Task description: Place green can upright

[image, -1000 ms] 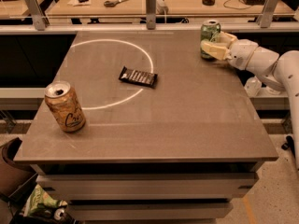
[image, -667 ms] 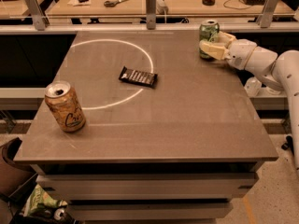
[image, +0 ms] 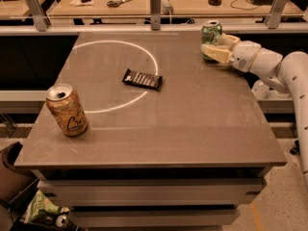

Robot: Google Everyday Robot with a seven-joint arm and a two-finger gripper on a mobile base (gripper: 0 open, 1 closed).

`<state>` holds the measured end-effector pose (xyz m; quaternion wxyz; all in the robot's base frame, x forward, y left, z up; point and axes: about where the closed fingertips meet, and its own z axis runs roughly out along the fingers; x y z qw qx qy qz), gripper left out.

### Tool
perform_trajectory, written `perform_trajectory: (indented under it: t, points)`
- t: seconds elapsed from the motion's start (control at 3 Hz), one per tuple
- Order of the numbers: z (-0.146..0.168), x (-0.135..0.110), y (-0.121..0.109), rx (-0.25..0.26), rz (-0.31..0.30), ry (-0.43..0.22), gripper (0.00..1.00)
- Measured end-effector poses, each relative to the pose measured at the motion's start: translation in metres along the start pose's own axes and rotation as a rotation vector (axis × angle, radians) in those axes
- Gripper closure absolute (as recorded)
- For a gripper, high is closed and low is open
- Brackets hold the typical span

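Observation:
The green can [image: 211,32] stands upright near the far right corner of the grey table [image: 192,124]. Its silver top faces up. My gripper [image: 212,44] reaches in from the right and is open around the can's lower body. One pale finger [image: 215,52] lies across the can's front and the other sits behind it at the right. The can's base shows below the front finger, and it rests on the table.
An orange-tan can [image: 67,110] stands upright near the table's front left edge. A dark snack bar [image: 142,79] lies inside a white painted circle [image: 144,57]. A rail with posts [image: 155,2] runs behind the table. A bag [image: 45,211] lies on the floor at left.
The gripper and the green can have shifted slightly left together. The orange-tan can and the snack bar have not moved.

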<state>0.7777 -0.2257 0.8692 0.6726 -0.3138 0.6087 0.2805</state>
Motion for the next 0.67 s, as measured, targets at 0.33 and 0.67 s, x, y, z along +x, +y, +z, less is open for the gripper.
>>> perform_trajectory:
  t: [0.33,0.67]
  points:
    - [0.0033,-0.0001,0.002,-0.005,0.0,-0.001,0.0]
    - [0.0035,-0.0001,0.0021,-0.005,0.001,-0.001,0.0]
